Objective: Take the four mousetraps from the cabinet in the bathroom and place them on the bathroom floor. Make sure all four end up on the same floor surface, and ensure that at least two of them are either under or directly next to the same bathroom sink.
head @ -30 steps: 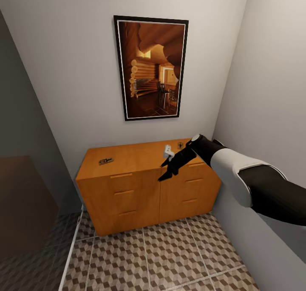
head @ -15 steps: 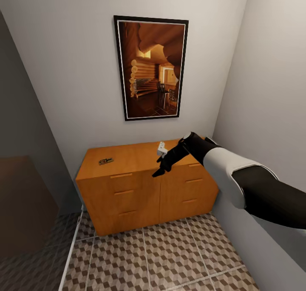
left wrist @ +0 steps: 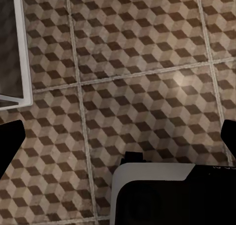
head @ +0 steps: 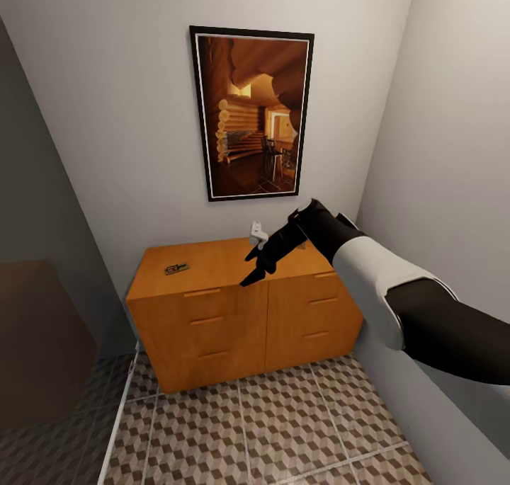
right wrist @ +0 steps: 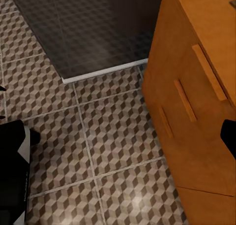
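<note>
The orange-brown cabinet (head: 234, 315) stands against the back wall with its drawers shut. One mousetrap (head: 176, 267) lies flat on the left part of its top. My right gripper (head: 248, 269) hovers open over the middle of the cabinet's front edge, well to the right of that mousetrap, with nothing between its fingers. In the right wrist view the right gripper (right wrist: 115, 121) looks past the cabinet (right wrist: 196, 112) front down to the bathroom floor (right wrist: 113, 151). The left gripper (left wrist: 118, 141) hangs open and empty over the cube-patterned bathroom floor (left wrist: 137, 52). The sink is out of view.
A framed picture (head: 251, 113) hangs above the cabinet. A grey wall (head: 446, 152) runs close along the right side. The darker shower floor (right wrist: 83, 28) with its white frame (left wrist: 22, 48) lies to the left. My own base (left wrist: 172, 195) stands on the tiles in front.
My right arm has swung left and slightly up over the cabinet top, now covering the back right part where a second mousetrap showed. The left mousetrap has not moved.
</note>
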`<state>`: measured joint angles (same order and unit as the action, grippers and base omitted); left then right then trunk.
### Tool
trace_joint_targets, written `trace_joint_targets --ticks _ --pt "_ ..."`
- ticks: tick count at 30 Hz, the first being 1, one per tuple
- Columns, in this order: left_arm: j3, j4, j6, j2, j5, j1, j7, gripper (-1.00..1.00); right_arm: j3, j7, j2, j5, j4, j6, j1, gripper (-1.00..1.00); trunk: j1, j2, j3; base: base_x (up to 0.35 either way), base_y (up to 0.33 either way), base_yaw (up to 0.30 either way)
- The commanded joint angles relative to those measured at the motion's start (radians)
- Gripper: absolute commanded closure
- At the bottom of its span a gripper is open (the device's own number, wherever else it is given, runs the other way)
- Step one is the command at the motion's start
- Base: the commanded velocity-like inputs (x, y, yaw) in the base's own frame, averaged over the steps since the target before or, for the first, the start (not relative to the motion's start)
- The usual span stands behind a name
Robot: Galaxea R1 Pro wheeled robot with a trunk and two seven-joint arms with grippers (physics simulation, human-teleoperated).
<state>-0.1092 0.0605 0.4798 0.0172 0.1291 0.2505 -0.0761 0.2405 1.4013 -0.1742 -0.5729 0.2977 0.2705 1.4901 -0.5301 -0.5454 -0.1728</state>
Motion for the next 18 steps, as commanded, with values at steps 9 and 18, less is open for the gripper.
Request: trace_joint_targets --ticks 9,18 --pt "-0.009 0.004 0.006 0.0 0.009 0.002 -0.001 -1.0 -0.002 0.017 0.004 -0.005 0.013 0.012 0.001 -1.0 0.0 -0.002 -0.002 0.0 0.0 0.0" --pt "-0.009 0.003 0.006 0.0 0.009 0.002 -0.001 -1.0 -0.002 0.017 0.017 -0.005 0.014 0.012 0.0 -1.0 0.0 -0.002 -0.002 0.0 0.0 0.0"
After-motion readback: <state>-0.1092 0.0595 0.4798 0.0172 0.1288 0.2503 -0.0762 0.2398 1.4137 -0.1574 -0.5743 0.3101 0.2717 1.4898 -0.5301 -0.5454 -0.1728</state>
